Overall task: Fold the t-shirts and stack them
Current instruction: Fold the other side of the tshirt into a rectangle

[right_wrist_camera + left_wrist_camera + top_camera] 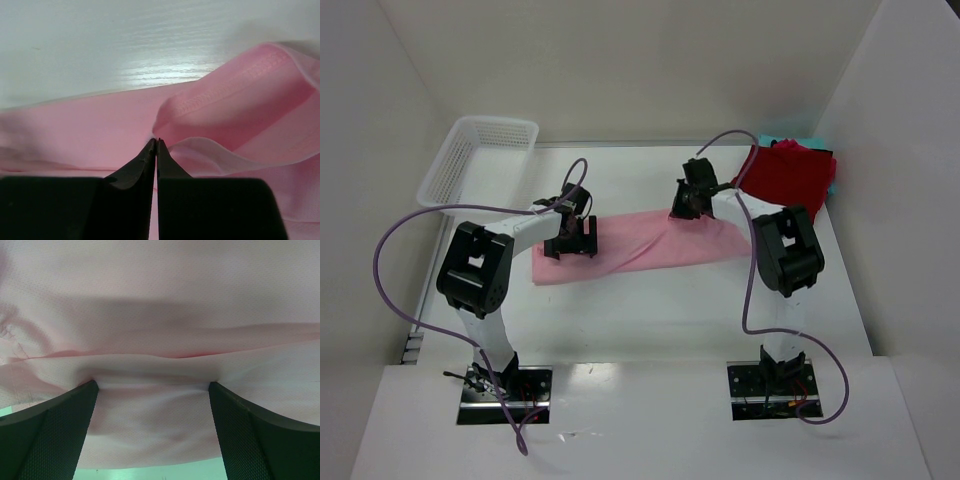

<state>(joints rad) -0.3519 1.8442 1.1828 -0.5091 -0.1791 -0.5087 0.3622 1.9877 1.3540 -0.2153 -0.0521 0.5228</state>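
Carefully now: check the pinch of the right gripper (156, 145) before any lift, jaws pressed together at a stitched, turned-over hem on the far edge of the pink t-shirt (640, 250), seemingly with a thin layer of cloth caught between. Raise only a little at first and watch for cloth sliding out of so narrow a bite. Match it on the other side: bring the left gripper (152, 385) onto the same far edge, at present spread wide, fingertips pushed down into the fabric on either side of a small raised ridge, gripping nothing. Close there on both layers if possible, then carry both ends toward the near edge together, level and at one pace, to lay a straight crease rather than a skewed one. Avoid dragging the band sideways, and avoid snagging the loose flap beside the right fingers. As for the garment itself: light pink, fine-knit and matte, lying as a long narrow band across the middle of the table (650, 320), slightly slanted, left end nearer the arms; apparently already doubled lengthwise, judging by the layered edges and soft creases in the wrist views. Likely limp and quick to sag between two grips. Beyond its right end, near but apart: the dark red t-shirt (790, 178), folded, resting over a teal t-shirt (775, 140) peeking out at the far edge. Off at the far left corner, a white mesh basket (480, 155).
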